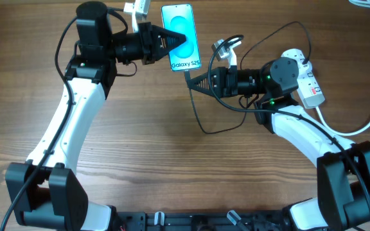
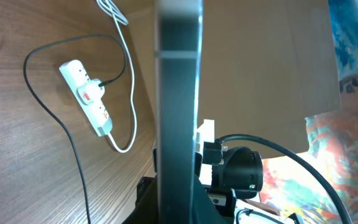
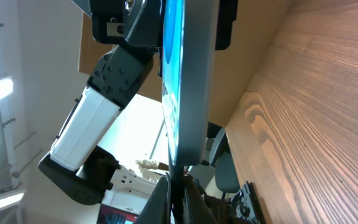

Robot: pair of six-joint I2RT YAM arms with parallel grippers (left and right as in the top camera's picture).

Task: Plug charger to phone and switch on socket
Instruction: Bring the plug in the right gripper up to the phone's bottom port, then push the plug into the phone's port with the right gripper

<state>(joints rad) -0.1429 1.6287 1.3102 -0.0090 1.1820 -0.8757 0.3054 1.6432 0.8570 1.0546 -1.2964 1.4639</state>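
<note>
The phone (image 1: pixel 184 22), teal screen up with "Galaxy S25" lettering, is lifted off the table near the top centre. My left gripper (image 1: pixel 174 42) is shut on it from the left. It shows edge-on in the left wrist view (image 2: pixel 179 93) and in the right wrist view (image 3: pixel 191 81). My right gripper (image 1: pixel 193 80) is shut on the charger's connector end just below the phone's bottom edge; its fingers (image 3: pixel 176 196) are a little short of that edge. The black charger cable (image 1: pixel 198 115) loops across the table to the socket (image 1: pixel 307 83), a white power strip at the right, also seen in the left wrist view (image 2: pixel 86 96).
The socket's thick white cord (image 1: pixel 355 133) curves off to the right edge of the table. The black cable (image 2: pixel 73 149) lies in loose loops on the wooden table between the arms. My left arm (image 3: pixel 98 130) shows behind the phone.
</note>
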